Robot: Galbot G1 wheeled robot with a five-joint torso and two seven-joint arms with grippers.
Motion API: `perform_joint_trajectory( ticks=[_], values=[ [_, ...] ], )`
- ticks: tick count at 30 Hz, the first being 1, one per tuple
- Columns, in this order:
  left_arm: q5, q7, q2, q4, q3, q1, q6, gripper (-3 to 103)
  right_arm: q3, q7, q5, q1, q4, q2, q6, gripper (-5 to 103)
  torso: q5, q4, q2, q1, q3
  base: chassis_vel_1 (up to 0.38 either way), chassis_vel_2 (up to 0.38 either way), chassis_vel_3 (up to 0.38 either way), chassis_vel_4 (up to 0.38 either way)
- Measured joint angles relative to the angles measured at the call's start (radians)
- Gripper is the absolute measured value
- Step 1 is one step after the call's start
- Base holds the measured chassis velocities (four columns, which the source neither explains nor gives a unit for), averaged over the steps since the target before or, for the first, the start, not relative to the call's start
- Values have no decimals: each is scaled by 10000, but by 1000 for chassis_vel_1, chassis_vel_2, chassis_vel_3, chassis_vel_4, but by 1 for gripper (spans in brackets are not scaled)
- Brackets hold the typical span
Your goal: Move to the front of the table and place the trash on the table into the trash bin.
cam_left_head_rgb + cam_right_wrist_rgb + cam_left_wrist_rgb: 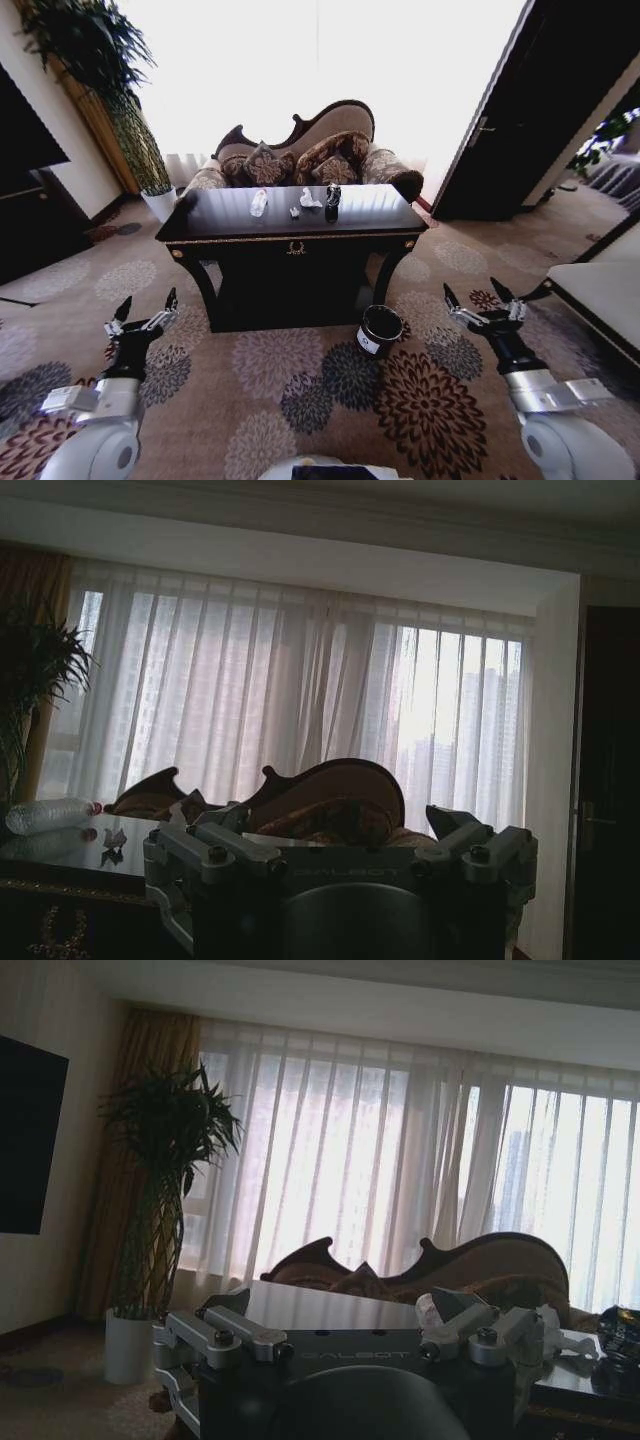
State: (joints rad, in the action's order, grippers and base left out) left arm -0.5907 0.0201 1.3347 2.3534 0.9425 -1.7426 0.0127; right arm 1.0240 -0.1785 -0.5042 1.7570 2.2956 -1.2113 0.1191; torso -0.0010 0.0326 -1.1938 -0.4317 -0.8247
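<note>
A: so what's where, going left to right?

B: left gripper (146, 310) hangs above table height, fingers spread, holding nothing. Ahead is the worktop (220, 222), dark and glossy with thin gold trim. Litter sits mid-top: a clear plastic bottle (259, 203), a tiny white scrap (295, 211), a crumpled white paper (310, 199), then a crushed dark can (332, 195) just beside it.

A: and the bin?

B: small black bin (379, 330) with a white label, on the floor by the front right leg. Right gripper (478, 297) hovers beyond it, also spread and empty.
</note>
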Motion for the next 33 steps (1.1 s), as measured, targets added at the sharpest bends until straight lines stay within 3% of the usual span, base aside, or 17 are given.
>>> perform_joint_trajectory(
  ticks=[3,4,7,15,33],
  values=[
    [-36,0,-34,40,63,-4,6,100,2,-1,0,-2,0,2,1,100,20,-13,-1,4,1,-318,382,366,-342],
    [-61,-1,-54,64,88,-4,10,100,3,0,-1,0,-1,2,1,100,22,-6,-1,3,1,-311,341,322,-331],
    [-112,-2,-94,86,132,6,9,100,5,1,0,2,-3,1,1,100,5,0,-1,2,1,-328,274,304,-329],
    [-127,-1,-92,90,134,34,9,100,10,36,4,-16,-23,4,1,100,9,-5,2,-4,-1,-309,306,293,-304],
    [-115,-4,-80,53,136,76,26,100,32,4,50,-78,-32,13,-219,100,12,-2,-5,11,3,-9,19,19,-6]
  ],
)
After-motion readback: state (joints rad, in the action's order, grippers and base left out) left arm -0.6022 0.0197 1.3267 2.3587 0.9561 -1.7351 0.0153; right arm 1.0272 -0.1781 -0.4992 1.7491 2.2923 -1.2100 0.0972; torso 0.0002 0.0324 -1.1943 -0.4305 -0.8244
